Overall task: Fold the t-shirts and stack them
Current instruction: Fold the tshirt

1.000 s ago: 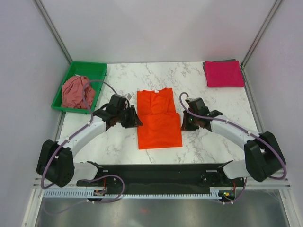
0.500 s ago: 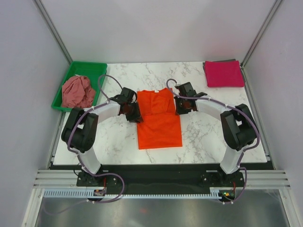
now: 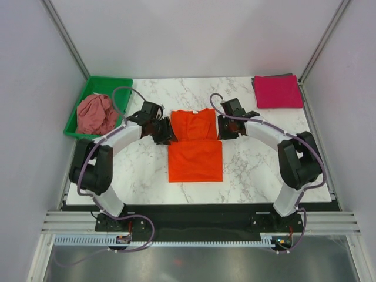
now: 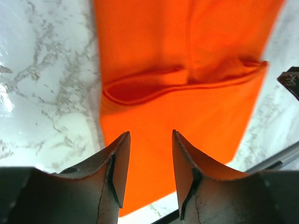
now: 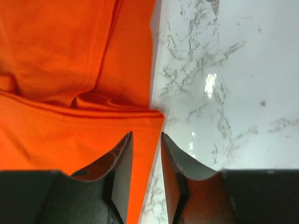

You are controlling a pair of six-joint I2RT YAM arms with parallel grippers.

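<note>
top cam: orange t-shirt [image 3: 195, 153] lies flat mid-table [image 3: 258, 170], collar end toward 12 o'clock. its lower half is doubled up into a squarer block toward 6. left gripper [image 3: 163, 130] sits at the shirt's 9 o'clock edge and right gripper [image 3: 223, 128] at its 3 o'clock edge, both level w/ the fold line. magenta-pink t-shirt [image 3: 278, 91] is folded square at the table's 1 o'clock corner, well apart from the arms. dusty rose t-shirt [image 3: 94, 113] is bunched up in the green tray [image 3: 111, 82] at 10 o'clock.

left wrist cam: left gripper [image 4: 150, 135] has its jaws part open w/ a clear gap. orange t-shirt [image 4: 187, 46] shows thru the gap and nothing is visibly pinched. the fold ridge runs across just past the tips, w/ marble table [image 4: 46, 84] at 9 o'clock.

right wrist cam: right gripper [image 5: 146, 136] has its jaws open only a narrow slot, over the shirt's side edge. orange t-shirt [image 5: 56, 56] fills the 9 o'clock half and bare table [image 5: 233, 70] the 3 o'clock half. no cloth looks clamped.
</note>
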